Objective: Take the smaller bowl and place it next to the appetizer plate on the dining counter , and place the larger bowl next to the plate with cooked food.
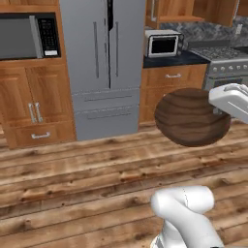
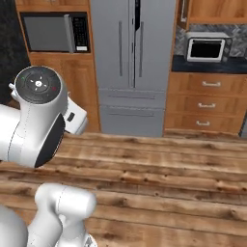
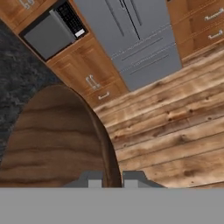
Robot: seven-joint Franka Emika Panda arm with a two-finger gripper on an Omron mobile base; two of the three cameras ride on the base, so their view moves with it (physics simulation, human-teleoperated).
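Note:
The smaller bowl [image 1: 189,118], dark brown with a wood grain, hangs tilted in the air above the wooden floor. My gripper [image 1: 219,107] reaches in from the right and is shut on its rim. In the hand view the bowl [image 3: 52,140] takes up the lower left. Its rim is pinched between my gripper's [image 3: 112,179] two dark fingertips. Beyond the bowl lies a black marbled wall beside the microwave cabinets.
Ahead stands a steel fridge [image 1: 104,63], with a built-in microwave [image 1: 29,36] in wooden cabinets to its left. To its right are a small oven [image 1: 163,43] on a dark counter and a stove [image 1: 225,60]. Plank floor [image 2: 159,183] spreads between me and them.

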